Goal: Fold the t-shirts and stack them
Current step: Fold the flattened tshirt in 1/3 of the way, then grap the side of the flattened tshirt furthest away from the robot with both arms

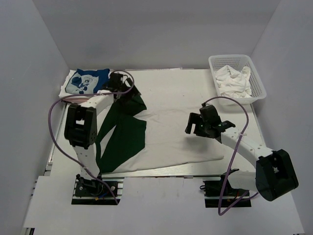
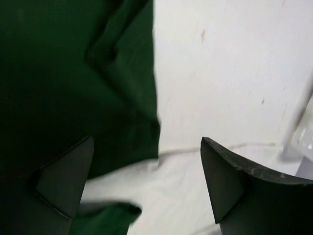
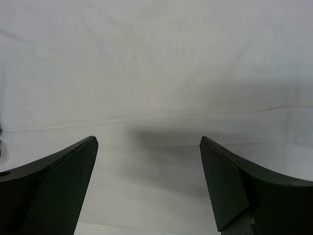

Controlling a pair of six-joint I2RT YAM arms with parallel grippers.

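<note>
White table (image 1: 176, 83) | green-and-white shirt (image 1: 171, 139) laid out | left gripper (image 2: 146, 142), right gripper (image 3: 146, 139) spread, empty | green sleeve (image 1: 133, 105) should be pinched at edge, folded inward

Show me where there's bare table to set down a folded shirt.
Roomiest: the far strip of table between the blue-print shirt and the basket, beyond the spread shirt. A smaller patch lies in front of the basket, near the open right gripper. The left side is crowded: open left gripper and green sleeve.
</note>
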